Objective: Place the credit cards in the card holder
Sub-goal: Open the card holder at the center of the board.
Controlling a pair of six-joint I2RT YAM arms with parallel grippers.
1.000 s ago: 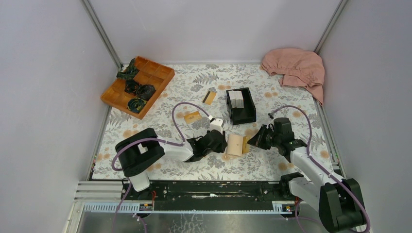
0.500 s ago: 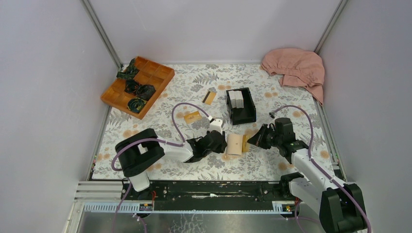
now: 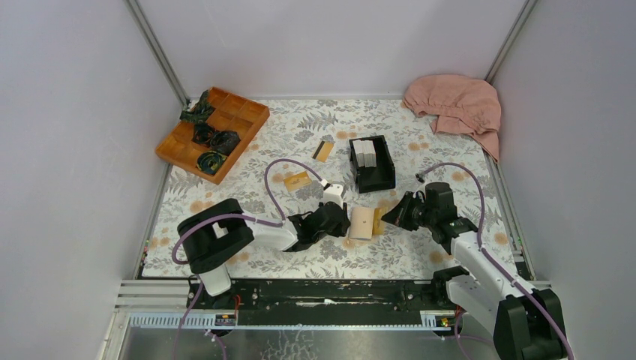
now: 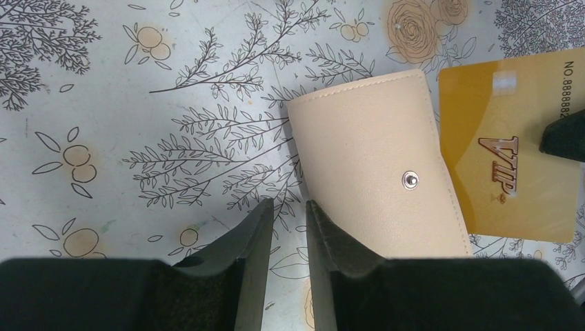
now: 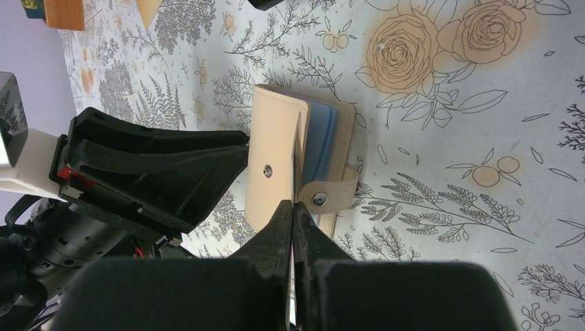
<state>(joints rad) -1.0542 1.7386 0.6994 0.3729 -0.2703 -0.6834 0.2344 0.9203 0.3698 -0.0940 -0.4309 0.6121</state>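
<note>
The card holder (image 3: 362, 223) is a tan wallet lying near the table's front middle. In the left wrist view its stitched cover (image 4: 376, 165) faces up with a snap stud. My right gripper (image 3: 388, 217) is shut on a gold credit card (image 4: 514, 155). In the right wrist view that card is edge-on, a thin line (image 5: 297, 148) running from my right gripper (image 5: 293, 205) to the gap between the cover (image 5: 272, 165) and blue inner panels. My left gripper (image 4: 286, 207) stands narrowly open and empty, its right finger against the wallet's left edge. Two more credit cards (image 3: 298, 181) (image 3: 323, 151) lie flat farther back.
A black open box (image 3: 372, 163) with white items stands just behind the wallet. An orange divided tray (image 3: 212, 131) with dark bundles sits at the back left. A pink cloth (image 3: 456, 105) lies in the back right corner. Grey walls enclose the table.
The right arm has shifted slightly while still gripping the card. The wallet and the left gripper have stayed where they were.
</note>
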